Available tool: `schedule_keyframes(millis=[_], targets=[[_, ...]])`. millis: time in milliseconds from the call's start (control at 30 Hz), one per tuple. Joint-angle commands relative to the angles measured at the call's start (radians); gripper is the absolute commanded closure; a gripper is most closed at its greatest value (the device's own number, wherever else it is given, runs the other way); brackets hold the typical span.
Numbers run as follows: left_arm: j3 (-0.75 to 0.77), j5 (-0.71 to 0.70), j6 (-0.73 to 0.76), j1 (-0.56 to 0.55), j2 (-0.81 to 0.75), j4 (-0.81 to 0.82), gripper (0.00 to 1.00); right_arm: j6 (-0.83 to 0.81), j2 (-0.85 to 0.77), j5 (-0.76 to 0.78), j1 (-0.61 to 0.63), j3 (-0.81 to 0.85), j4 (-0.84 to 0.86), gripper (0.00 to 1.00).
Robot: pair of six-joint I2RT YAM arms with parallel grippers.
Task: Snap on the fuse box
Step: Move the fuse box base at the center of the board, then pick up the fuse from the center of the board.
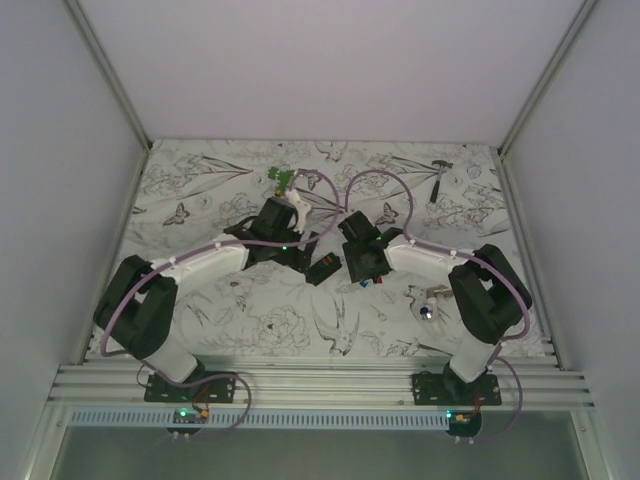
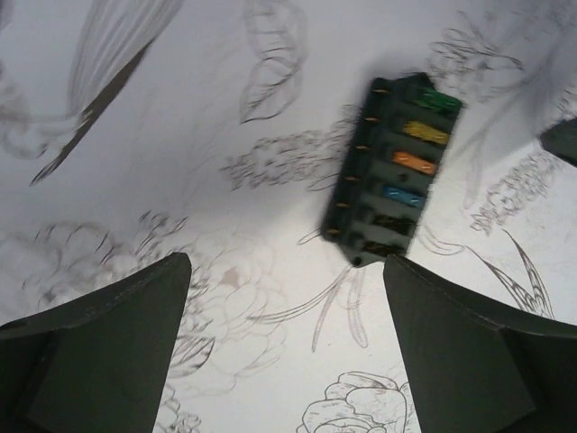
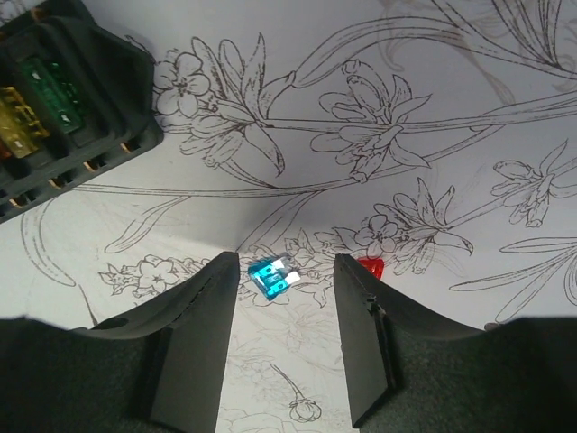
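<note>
While the left gripper (image 2: 287, 271) hangs over the flower-printed table cover (image 2: 135, 117), its two dark fingers (image 2: 108, 352) stand spread wide with nothing but bare cloth between them; just beyond the tip of the finger on the right of the wrist view lies the fuse box (image 2: 392, 171), flat on the cover and turned at a slant, though I cannot tell whether it touches that tip; its open top shows a row of fuses, green, yellow, orange and blue. Over at the right gripper (image 3: 287, 271), the fingers stand about half open and grip nothing; a small blue fuse (image 3: 273, 275) lies on the cloth between their tips, just beside the left-hand one and clear of the other; a red piece (image 3: 370, 266) peeps out past the outer side of the right-hand tip; further off, ahead and to the left of those fingers, sits a corner of the fuse box. From above, the box rests between the two grippers; a white-silver thing with a blue dot (image 1: 428, 308) lies apart, beside the right arm.
</note>
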Motion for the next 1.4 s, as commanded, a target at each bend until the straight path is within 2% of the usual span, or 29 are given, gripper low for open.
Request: schedule_keyframes(millis=[0, 233, 567, 800, 1133, 1367], targets=[[-0.070, -0.062, -0.206, 0.066, -0.058, 0.010, 0.06, 0.031, 0.024, 0.054, 0.013, 0.028, -0.009, 0.48], [-0.124, -0.073, -0.320, 0.141, -0.108, 0.000, 0.04, 0.041, 0.033, 0.063, 0.017, 0.017, -0.052, 0.50], [-0.126, -0.049, -0.344, 0.162, -0.111, -0.002, 0.04, 0.085, -0.055, 0.130, 0.013, -0.042, -0.131, 0.51], [-0.122, -0.038, -0.347, 0.163, -0.104, -0.002, 0.04, 0.063, -0.077, 0.054, 0.014, -0.040, -0.050, 0.51], [-0.115, -0.026, -0.350, 0.163, -0.090, -0.002, 0.04, -0.092, -0.031, -0.004, 0.005, -0.018, 0.028, 0.54], [-0.113, -0.018, -0.352, 0.163, -0.083, -0.001, 0.04, -0.092, 0.008, -0.029, -0.015, -0.012, 0.026, 0.56]])
